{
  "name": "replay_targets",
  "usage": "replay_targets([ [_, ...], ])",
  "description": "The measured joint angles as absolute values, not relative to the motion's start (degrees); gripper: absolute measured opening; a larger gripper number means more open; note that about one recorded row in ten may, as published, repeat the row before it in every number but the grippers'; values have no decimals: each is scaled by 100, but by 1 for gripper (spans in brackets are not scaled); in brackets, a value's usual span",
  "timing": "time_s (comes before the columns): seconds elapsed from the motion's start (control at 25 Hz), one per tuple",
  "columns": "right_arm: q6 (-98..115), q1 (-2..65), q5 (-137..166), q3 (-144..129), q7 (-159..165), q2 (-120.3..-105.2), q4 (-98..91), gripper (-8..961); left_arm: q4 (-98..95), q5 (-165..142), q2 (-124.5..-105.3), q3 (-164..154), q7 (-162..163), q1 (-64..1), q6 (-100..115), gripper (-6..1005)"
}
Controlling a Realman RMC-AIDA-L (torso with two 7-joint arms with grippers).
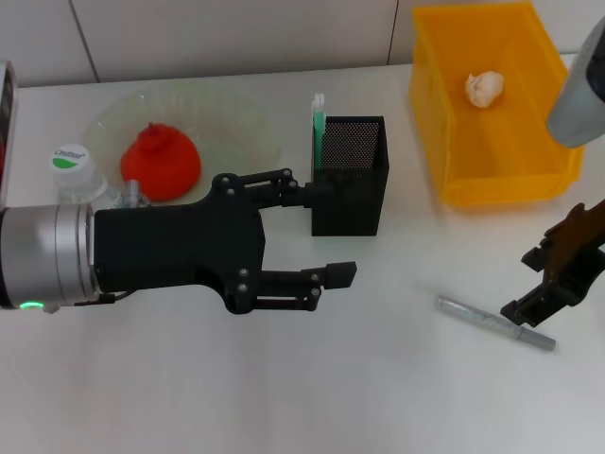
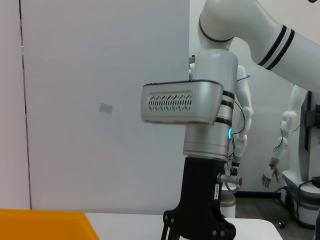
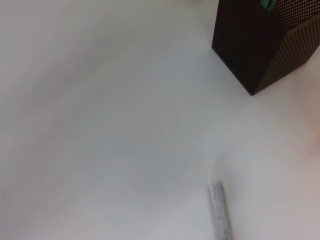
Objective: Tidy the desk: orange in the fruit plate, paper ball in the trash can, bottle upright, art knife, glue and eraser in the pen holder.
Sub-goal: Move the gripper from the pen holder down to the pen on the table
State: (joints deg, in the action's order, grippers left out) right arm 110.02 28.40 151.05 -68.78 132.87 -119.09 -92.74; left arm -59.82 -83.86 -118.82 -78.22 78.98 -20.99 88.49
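In the head view, the left gripper (image 1: pixel 329 232) reaches across the white desk (image 1: pixel 284 397), its two black fingers spread wide and holding nothing. The upper finger (image 1: pixel 307 194) only seems to touch the front-left corner of the pen holder (image 1: pixel 350 175); the lower finger (image 1: pixel 336 274) hangs apart from it, over bare desk. A green-and-white glue stick (image 1: pixel 318 118) stands upright in the holder's left side. Behind the gripper's body sits the orange (image 1: pixel 159 161) inside the pale-green fruit plate (image 1: pixel 236 118). Just beside the arm's silver wrist, the bottle (image 1: pixel 74 170) stands upright, white cap up. Well off to the right, the paper ball (image 1: pixel 485 88) lies in the yellow trash can (image 1: pixel 492 113). The right gripper (image 1: pixel 534 298) hovers at the right edge, its fingertips just above the end of the grey art knife (image 1: pixel 493 323), which lies flat on the desk; its fingers stand wide open.

The left wrist view shows the right arm (image 2: pixel 210 115) across the room's white wall and a corner of the trash can (image 2: pixel 45 225).

The right wrist view shows the art knife (image 3: pixel 220 212) below on the desk and the pen holder (image 3: pixel 260 45) well apart from it.
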Motion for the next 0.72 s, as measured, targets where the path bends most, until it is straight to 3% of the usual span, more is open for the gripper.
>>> replay_targets([
  [0.72, 10030, 3126, 15387, -7813, 13345, -11934, -8377, 764, -5892, -8323, -11882, -7821, 7787, -2125, 8851, 791],
])
